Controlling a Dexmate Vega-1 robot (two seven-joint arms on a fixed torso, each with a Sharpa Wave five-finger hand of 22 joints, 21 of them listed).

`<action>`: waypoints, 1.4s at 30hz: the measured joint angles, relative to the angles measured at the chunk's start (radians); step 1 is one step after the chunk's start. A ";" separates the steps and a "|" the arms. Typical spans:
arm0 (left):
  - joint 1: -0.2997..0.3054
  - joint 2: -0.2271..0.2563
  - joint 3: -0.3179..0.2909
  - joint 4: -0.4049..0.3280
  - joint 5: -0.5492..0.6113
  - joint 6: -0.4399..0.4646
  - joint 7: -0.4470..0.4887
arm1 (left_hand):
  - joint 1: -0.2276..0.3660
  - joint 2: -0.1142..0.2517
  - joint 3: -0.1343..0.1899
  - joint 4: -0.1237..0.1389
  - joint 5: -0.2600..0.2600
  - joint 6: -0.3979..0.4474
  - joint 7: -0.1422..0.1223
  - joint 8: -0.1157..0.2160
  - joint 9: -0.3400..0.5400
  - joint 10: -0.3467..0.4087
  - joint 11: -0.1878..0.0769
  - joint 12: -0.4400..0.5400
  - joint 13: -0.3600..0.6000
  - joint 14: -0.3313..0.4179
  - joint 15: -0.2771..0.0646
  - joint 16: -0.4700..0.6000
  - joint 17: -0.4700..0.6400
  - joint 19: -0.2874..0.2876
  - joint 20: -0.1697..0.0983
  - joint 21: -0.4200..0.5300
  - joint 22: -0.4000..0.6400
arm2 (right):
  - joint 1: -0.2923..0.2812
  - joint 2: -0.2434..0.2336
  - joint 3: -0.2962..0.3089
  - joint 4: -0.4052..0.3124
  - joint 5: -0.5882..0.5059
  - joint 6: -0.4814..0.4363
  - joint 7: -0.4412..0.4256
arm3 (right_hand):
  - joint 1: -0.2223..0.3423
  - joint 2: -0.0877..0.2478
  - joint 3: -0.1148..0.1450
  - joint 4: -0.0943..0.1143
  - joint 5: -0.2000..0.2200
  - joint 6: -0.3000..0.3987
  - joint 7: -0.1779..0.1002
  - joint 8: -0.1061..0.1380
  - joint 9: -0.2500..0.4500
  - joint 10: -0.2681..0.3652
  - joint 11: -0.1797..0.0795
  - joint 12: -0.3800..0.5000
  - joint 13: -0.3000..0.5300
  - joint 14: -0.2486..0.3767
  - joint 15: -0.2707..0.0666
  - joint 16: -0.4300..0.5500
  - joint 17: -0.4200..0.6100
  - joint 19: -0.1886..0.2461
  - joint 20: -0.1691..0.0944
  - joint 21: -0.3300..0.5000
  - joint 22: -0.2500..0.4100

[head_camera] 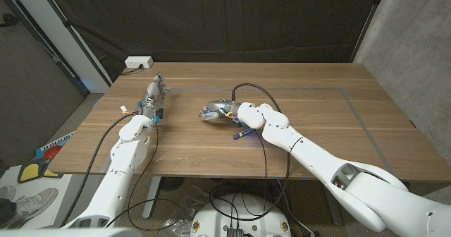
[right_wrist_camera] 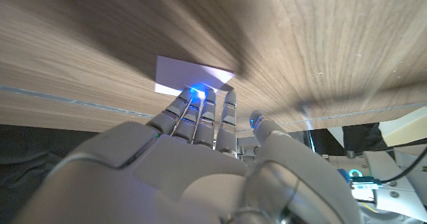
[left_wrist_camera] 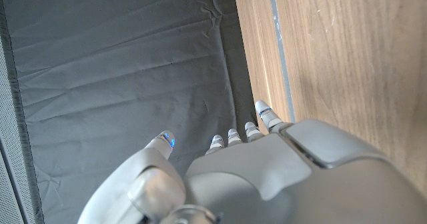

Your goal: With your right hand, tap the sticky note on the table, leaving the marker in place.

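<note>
Wooden table [head_camera: 317,110] | right hand [head_camera: 215,111], fingers extended and empty, mid-frame over sticky note [right_wrist_camera: 190,75] to tap | marker [head_camera: 244,132] just below wrist, untouched | left hand [head_camera: 155,96] left-centre, fingers apart, idle.

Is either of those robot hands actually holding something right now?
No. The right hand reaches with fingers stretched toward the sticky note, gripping nothing. The left hand is empty too.

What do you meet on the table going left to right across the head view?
White power strip → left hand → right hand → marker.
</note>
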 measured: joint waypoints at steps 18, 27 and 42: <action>-0.022 -0.002 -0.006 0.037 0.003 -0.010 -0.008 | -0.003 -0.003 -0.004 -0.004 0.000 0.000 0.000 0.000 0.000 0.000 0.000 0.000 0.000 0.000 0.000 0.000 -0.003 0.000 0.000 -0.005 0.000 | 0.044 0.050 -0.005 0.089 0.052 0.010 0.066 | -0.100 -0.045 -0.078 0.077 -0.012 -0.057 0.063 -0.010 0.000 0.023 0.080 -0.008 -0.001 -0.007 0.039 0.005 0.006 -0.031 0.040 0.000 0.002; -0.043 -0.004 -0.003 0.063 0.008 -0.014 -0.015 | -0.003 -0.003 -0.008 -0.008 0.000 0.000 0.000 0.000 0.000 0.000 0.000 0.000 0.000 0.000 0.000 0.000 -0.002 0.000 0.000 -0.007 0.000 | 0.036 0.044 0.016 0.092 0.060 -0.024 0.035 | -0.100 -0.045 -0.084 0.062 -0.007 0.014 0.056 0.008 0.000 0.065 0.047 0.013 0.000 0.081 0.019 0.018 -0.010 0.019 0.050 0.018 -0.001; -0.077 -0.010 0.006 0.101 0.023 -0.018 -0.028 | -0.005 -0.005 -0.015 -0.007 0.000 0.000 0.000 0.000 0.000 -0.004 0.003 0.000 0.000 0.000 0.000 0.000 -0.002 0.000 0.000 -0.011 0.000 | -0.004 0.009 0.071 0.036 0.054 -0.107 -0.029 | -0.100 -0.045 -0.083 0.055 -0.007 0.017 0.055 0.004 0.000 0.064 0.049 0.009 0.010 0.070 0.028 0.002 -0.012 0.019 0.050 0.018 0.002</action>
